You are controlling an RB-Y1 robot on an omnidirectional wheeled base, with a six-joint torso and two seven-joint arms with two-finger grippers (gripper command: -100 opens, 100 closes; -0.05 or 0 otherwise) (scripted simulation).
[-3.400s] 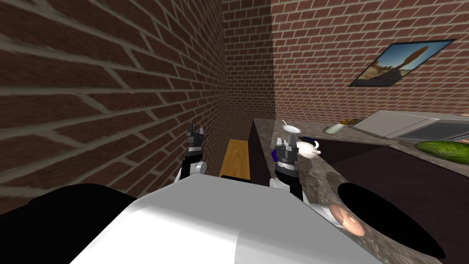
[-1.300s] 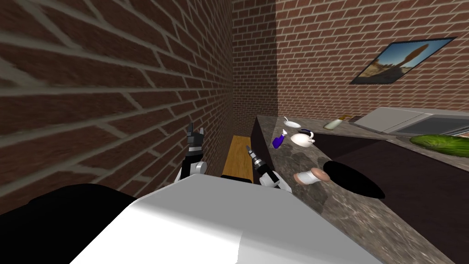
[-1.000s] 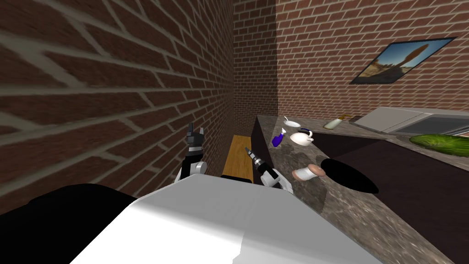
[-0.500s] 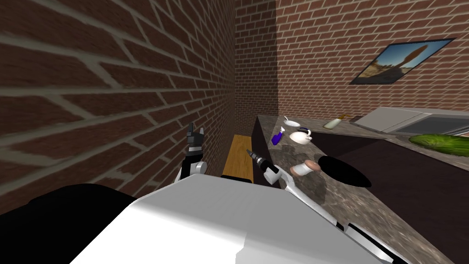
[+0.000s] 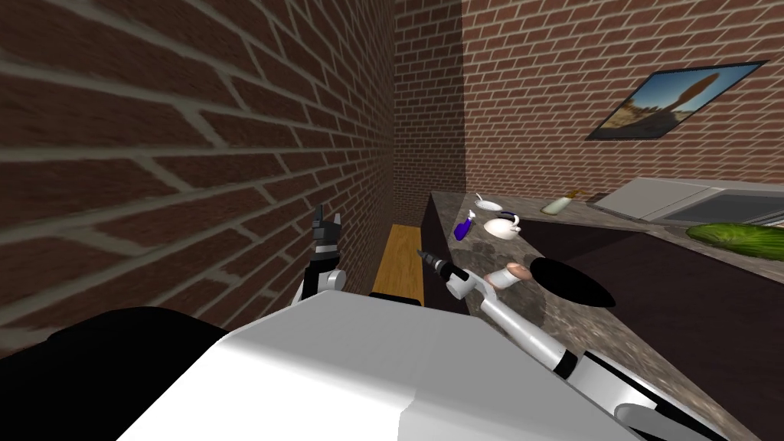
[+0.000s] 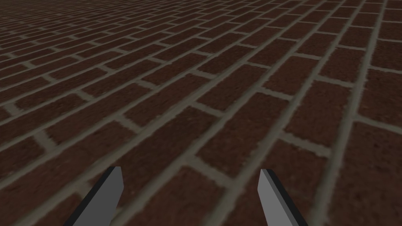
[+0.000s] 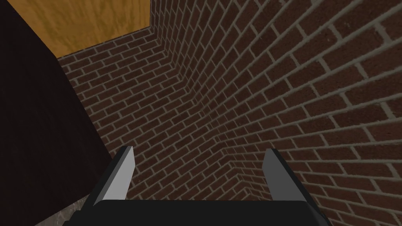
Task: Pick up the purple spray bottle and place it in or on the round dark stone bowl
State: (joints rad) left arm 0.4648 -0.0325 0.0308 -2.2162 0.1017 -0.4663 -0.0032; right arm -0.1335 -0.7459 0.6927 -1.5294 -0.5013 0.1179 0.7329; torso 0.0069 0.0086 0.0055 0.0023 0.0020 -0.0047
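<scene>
The purple spray bottle [image 5: 462,230] stood on the counter [image 5: 582,329] near its far left corner, white nozzle on top, free of both grippers.

At the far left a brick wall [image 5: 191,153] ran along the side. The left gripper [image 5: 325,217] was raised close to it, its fingers wide apart and holding nothing. Next came a strip of wooden floor [image 5: 398,256] between wall and counter. The right gripper [image 5: 420,253] hung over that strip at the counter's left edge, aimed toward the wall corner. Its fingers were also wide apart and empty, with the dark cabinet side [image 7: 35,129] next to one of them. The bottle stood beyond this gripper, well apart from it.

Just right of the bottle sat a white teapot [image 5: 501,227], and a small white dish [image 5: 488,206] lay behind them. Nearer to me, a pale cylinder [image 5: 508,276] with a pink end lay on its side, just beside the left rim of the dark bowl [image 5: 574,283]. The bowl rested on the counter, well apart from the bottle.

Further right were a pale bottle [image 5: 558,205] on its side, a sink [image 5: 674,200] and a green thing [image 5: 741,240]. A picture [image 5: 674,99] hung on the far wall.
</scene>
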